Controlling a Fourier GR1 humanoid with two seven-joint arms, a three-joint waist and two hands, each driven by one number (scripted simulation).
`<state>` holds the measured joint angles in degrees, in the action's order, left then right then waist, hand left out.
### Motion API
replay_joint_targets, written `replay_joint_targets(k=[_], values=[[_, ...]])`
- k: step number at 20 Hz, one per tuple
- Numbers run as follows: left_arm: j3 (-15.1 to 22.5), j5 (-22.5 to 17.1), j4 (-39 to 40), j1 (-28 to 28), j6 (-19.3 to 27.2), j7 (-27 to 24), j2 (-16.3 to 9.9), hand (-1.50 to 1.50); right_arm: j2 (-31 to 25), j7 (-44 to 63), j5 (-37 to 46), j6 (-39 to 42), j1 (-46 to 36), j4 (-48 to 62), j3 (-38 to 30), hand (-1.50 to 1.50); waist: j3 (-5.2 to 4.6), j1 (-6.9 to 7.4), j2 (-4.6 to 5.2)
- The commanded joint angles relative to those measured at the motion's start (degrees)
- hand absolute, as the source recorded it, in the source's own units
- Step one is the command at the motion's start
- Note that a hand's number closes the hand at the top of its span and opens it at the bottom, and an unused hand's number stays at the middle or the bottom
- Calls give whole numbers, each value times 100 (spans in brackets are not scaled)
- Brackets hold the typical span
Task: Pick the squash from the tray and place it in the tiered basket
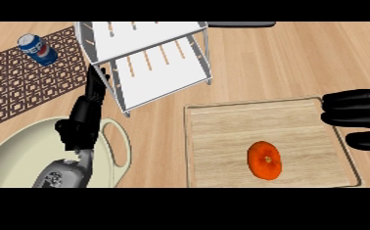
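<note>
Beside the tiered basket (155, 60) (left): soda can (37, 49), cream pot (115, 141).

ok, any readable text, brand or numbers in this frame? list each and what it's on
"PEPSI" in white letters on the blue soda can, which stands on the patterned mat at the upper left; the letters run sideways and are only just legible.
No other text, numbers or signs show on the tiered basket, the tray, the squash or the pale pot.

Squash (265, 160): orange, round, lying on wooden tray (217, 141), down-left of right-hand fingers (347, 107). Tiered basket (148, 57): white, upright, just beside left-hand fingers (95, 84).
</note>
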<state>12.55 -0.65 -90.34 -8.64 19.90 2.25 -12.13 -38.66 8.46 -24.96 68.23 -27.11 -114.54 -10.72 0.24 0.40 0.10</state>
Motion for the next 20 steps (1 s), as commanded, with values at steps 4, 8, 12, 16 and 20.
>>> replay_joint_targets(k=[4,8,12,16,20], values=[[123,66,1,33,-95,18,79,0,91,-303,754,1079,226,-649,306,-150,-9,39,16],[-59,-62,-5,-8,-185,83,24,0,-167,-559,1023,1300,494,-760,36,-150,-7,-9,14],[-19,64,252,-270,-99,58,184,0,-9,-737,1670,1231,634,-1016,226,-150,1,-27,32],[24,28,324,-57,-218,-181,219,0,-16,-1042,2228,1091,524,-1093,295,-150,0,23,39],[176,207,276,-64,-113,-126,329,0,-2,-1313,2968,827,440,-1072,568,-150,8,101,62]])
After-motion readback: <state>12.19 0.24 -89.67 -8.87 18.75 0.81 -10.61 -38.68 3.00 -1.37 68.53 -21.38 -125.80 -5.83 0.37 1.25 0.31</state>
